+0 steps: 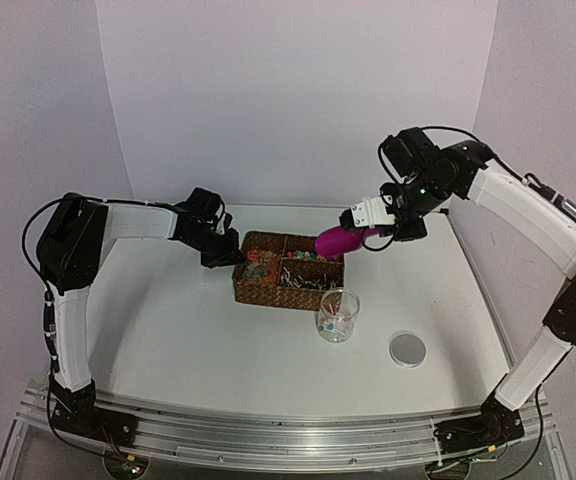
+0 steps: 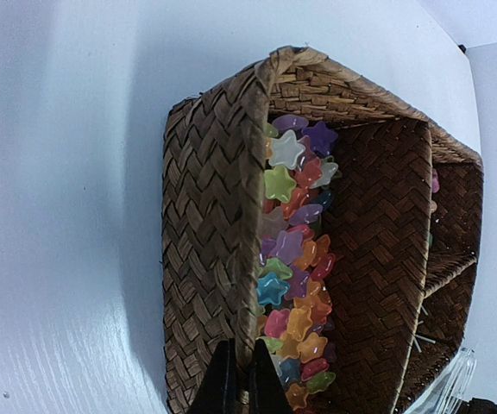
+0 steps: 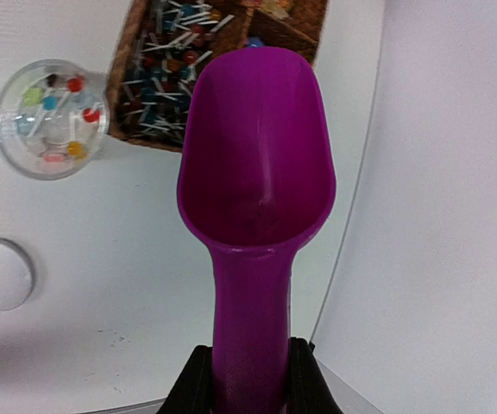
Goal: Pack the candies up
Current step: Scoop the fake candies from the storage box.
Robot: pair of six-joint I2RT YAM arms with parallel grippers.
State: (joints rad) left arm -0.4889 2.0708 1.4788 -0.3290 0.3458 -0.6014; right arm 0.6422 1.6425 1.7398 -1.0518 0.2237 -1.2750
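Observation:
Star-shaped candies (image 2: 296, 259) in pink, orange, purple, blue and green fill the left compartment of the woven basket (image 2: 205, 224); in the top view the candies (image 1: 261, 265) show as a coloured patch. My left gripper (image 2: 241, 347) is shut on the basket's left wall, one finger on each side of the rim. My right gripper (image 3: 250, 375) is shut on the handle of the magenta scoop (image 3: 257, 147). The scoop's bowl is empty. It hovers over the right end of the basket (image 1: 268, 298), where the scoop (image 1: 336, 242) points left.
A clear jar (image 1: 337, 315) stands in front of the basket with a few coloured sweets inside; the right wrist view shows this jar (image 3: 50, 116) from above. Its round lid (image 1: 407, 348) lies to its right. White-sticked lollipops (image 3: 162, 86) fill another basket compartment.

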